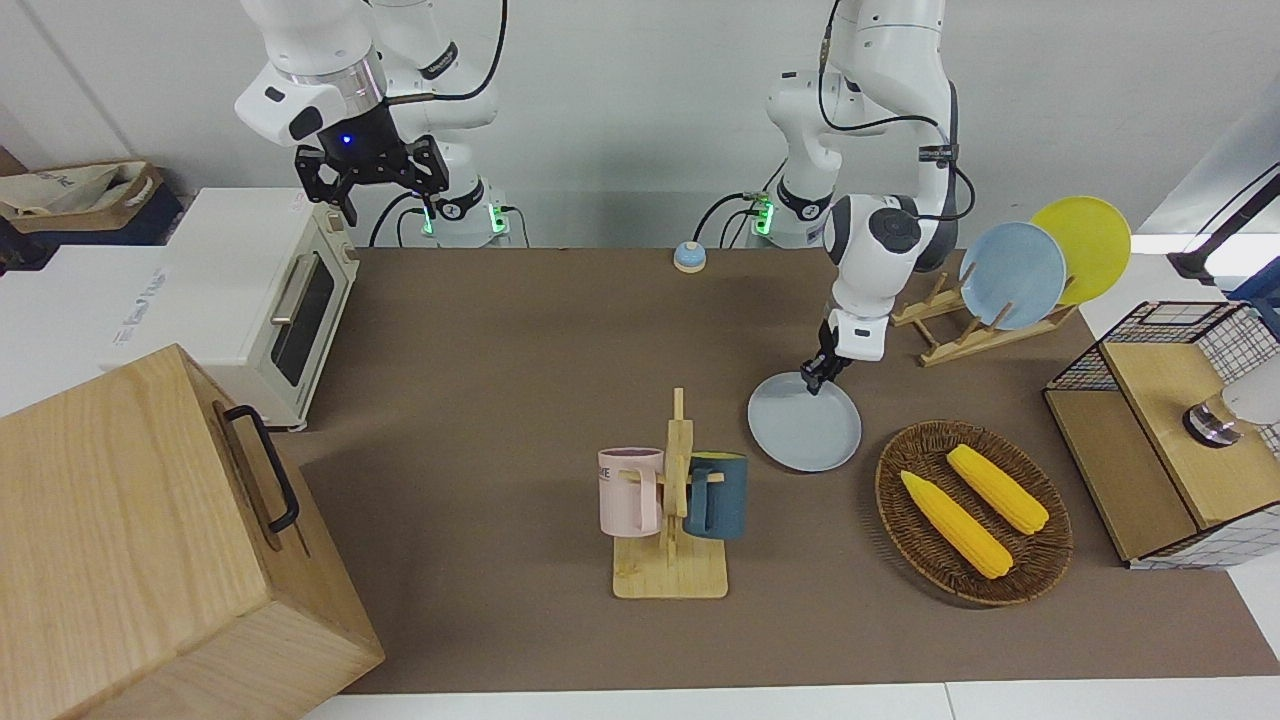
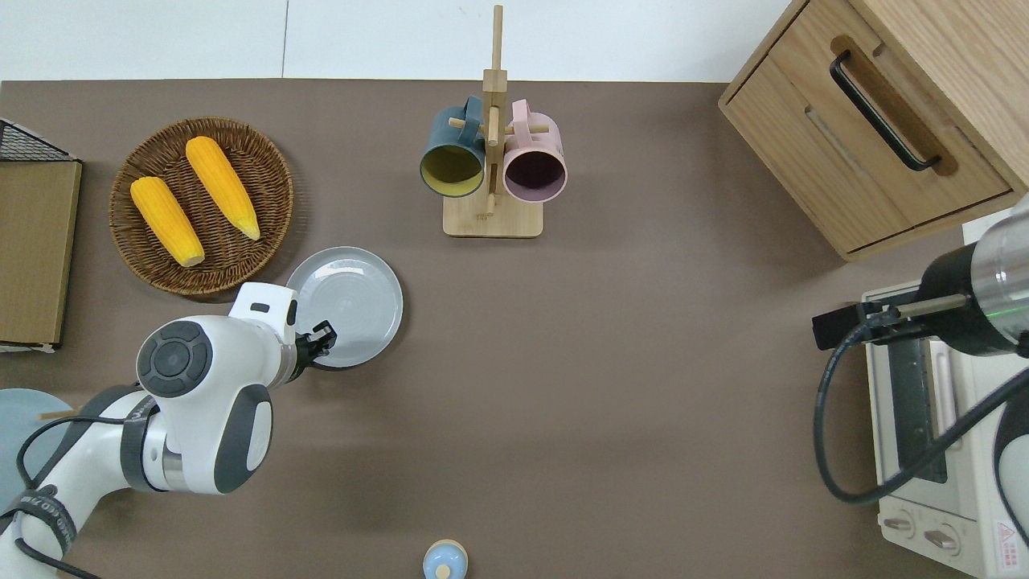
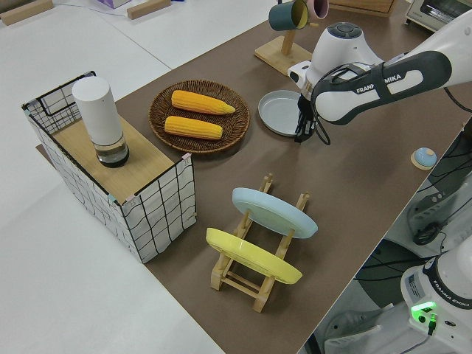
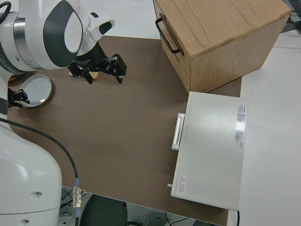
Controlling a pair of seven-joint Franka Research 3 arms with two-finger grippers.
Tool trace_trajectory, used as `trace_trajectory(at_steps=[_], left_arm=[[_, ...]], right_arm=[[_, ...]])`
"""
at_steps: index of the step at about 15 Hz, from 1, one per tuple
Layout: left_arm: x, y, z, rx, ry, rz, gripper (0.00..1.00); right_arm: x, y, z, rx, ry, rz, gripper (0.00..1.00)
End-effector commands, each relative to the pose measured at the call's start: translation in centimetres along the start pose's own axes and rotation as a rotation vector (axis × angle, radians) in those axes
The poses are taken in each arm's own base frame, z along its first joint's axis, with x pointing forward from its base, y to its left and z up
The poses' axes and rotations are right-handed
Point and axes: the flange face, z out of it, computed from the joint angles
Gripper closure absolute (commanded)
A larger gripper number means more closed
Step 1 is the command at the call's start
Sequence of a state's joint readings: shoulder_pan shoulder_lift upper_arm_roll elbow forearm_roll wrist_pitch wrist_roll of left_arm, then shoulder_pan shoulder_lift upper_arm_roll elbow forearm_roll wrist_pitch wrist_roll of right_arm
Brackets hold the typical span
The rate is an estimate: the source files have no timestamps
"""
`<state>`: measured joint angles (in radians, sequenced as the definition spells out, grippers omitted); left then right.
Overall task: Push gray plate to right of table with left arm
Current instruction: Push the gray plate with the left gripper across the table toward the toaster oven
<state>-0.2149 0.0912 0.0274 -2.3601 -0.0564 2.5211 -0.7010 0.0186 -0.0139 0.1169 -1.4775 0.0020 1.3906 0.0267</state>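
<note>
The gray plate point(image 1: 805, 425) point(image 2: 347, 304) lies flat on the brown table point(image 2: 611, 378), between the wicker basket and the mug rack; it also shows in the left side view point(image 3: 279, 122). My left gripper point(image 1: 817, 380) point(image 2: 324, 338) point(image 3: 303, 134) points down, low over the part of the plate's rim that is nearest to the robots. I cannot tell whether it touches the rim. My right gripper point(image 1: 372, 188) point(image 4: 102, 71) is parked, open and empty.
A wicker basket point(image 2: 281, 173) with two corn cobs lies beside the plate, toward the left arm's end. A mug rack point(image 2: 492, 219) stands farther from the robots. A plate rack holds a bluer plate point(image 1: 1012, 275) and a yellow plate point(image 1: 1085, 245). A wooden cabinet point(image 2: 876, 121) and a toaster oven point(image 1: 250, 300) stand at the right arm's end.
</note>
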Motion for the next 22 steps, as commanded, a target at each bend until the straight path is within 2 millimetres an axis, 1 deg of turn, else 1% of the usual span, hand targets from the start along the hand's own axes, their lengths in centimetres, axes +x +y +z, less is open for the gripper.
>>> trace_trajectory(at_steps=[1,8,9,14,17,22], left_arm=[[-0.6,-0.3,1.5,0.021,-0.009,-0.003,1.0],[-1.1,0.2,1.5,0.022,-0.011,-0.001,1.0],[-1.8,0.9,1.5,0.021,-0.012,0.0,1.0],[-3.5,2.8,1.4,0.017,-0.011,-0.03,1.0],[-4.7,4.0,1.6,0.019,-0.014,-0.04,1.0],[-7.9,7.6,1.3,0.005,-0.012,-0.081,1.0]], right_arm=[[-0.3,0.1,-0.4,0.01,-0.004,0.004,0.017],[-0.3,0.2,-0.4,0.01,-0.004,0.006,0.017],[-0.3,0.2,-0.4,0.01,-0.004,0.006,0.017],[-0.3,0.2,-0.4,0.01,-0.004,0.006,0.017],[-0.3,0.1,-0.4,0.01,-0.004,0.004,0.017],[-0.3,0.1,-0.4,0.01,-0.004,0.004,0.017]])
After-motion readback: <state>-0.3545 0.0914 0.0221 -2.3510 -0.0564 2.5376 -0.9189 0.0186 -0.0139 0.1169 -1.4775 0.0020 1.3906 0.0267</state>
